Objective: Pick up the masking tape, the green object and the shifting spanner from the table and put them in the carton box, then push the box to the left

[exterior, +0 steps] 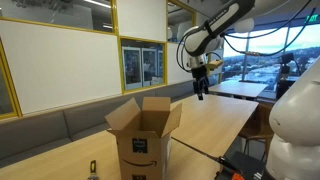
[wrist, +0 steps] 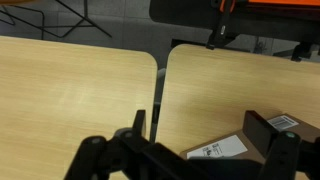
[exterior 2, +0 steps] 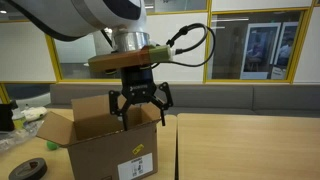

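Note:
The carton box (exterior: 143, 138) stands open on the light-wood table (exterior: 215, 125), with its smile logo and a label on the side; it shows in both exterior views (exterior 2: 110, 145). My gripper (exterior 2: 138, 108) hangs open and empty above the table near the box. In the wrist view the two dark fingers (wrist: 200, 130) frame a box side with a white label (wrist: 225, 148) and the bare table. A dark round roll, possibly the masking tape (exterior 2: 30, 170), lies on the table left of the box. I can make out the green object but not the spanner.
A small unclear item (exterior: 92, 168) sits on the table near the box. A bench and glass partition (exterior: 60, 70) run behind. A gap between two tabletops (wrist: 158, 95) runs under the gripper. Clutter lies at the table's end (exterior 2: 12, 118).

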### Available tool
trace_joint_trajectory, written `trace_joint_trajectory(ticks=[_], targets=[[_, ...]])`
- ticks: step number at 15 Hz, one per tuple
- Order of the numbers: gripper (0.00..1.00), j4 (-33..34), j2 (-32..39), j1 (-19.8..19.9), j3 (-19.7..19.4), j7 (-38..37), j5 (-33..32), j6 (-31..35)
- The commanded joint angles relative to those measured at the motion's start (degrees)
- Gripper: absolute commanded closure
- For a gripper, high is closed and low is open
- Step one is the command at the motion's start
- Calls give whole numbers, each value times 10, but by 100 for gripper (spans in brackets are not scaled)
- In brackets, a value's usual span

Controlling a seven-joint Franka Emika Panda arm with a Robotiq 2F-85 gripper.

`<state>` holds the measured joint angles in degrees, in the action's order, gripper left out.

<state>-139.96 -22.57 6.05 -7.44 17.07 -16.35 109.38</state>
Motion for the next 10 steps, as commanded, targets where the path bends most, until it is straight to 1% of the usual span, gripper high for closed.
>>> trace_joint_trajectory(ticks=[1,7,10], targets=[[0,3,0,-3,-2,-1,-1,-1],[0,8,-1,-3,-3,-1,-1,-1],[0,20,1,-7,4,-17,6,8]])
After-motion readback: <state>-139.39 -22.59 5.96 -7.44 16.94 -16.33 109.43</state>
